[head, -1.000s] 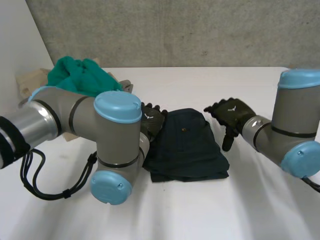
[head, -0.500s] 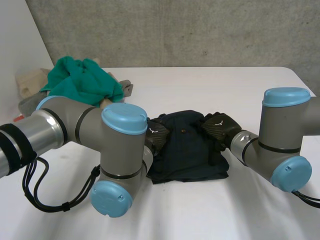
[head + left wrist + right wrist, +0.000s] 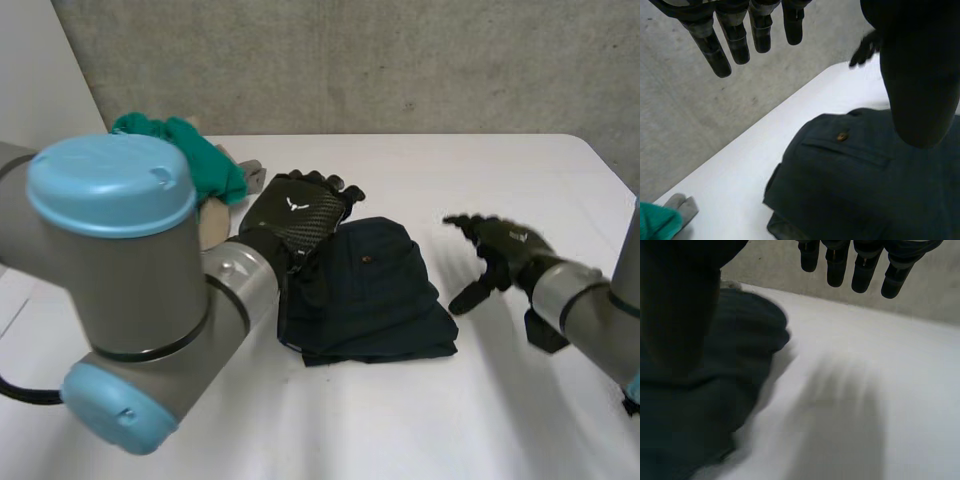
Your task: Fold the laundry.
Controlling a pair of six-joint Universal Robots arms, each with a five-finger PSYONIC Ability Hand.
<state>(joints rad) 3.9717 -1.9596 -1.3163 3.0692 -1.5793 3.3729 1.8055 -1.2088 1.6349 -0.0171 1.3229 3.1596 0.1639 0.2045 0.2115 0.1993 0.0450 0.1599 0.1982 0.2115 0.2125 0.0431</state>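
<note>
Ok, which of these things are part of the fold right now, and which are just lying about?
In the job: dark blue garment, folded mid-table; left hand, open, by its far corner; right hand, open, beside it.
Lying about: green cloth and grey cloth, at the table's back, untouched.

Folded dark navy garment (image 3: 375, 295) of matt woven cloth with a small shiny button (image 3: 368, 260), on a smooth matt white table (image 3: 500, 420); soft green cloth (image 3: 205, 160); rough grey concrete wall (image 3: 400, 60); left hand (image 3: 290, 215) with a glossy, weave-patterned black back.
</note>
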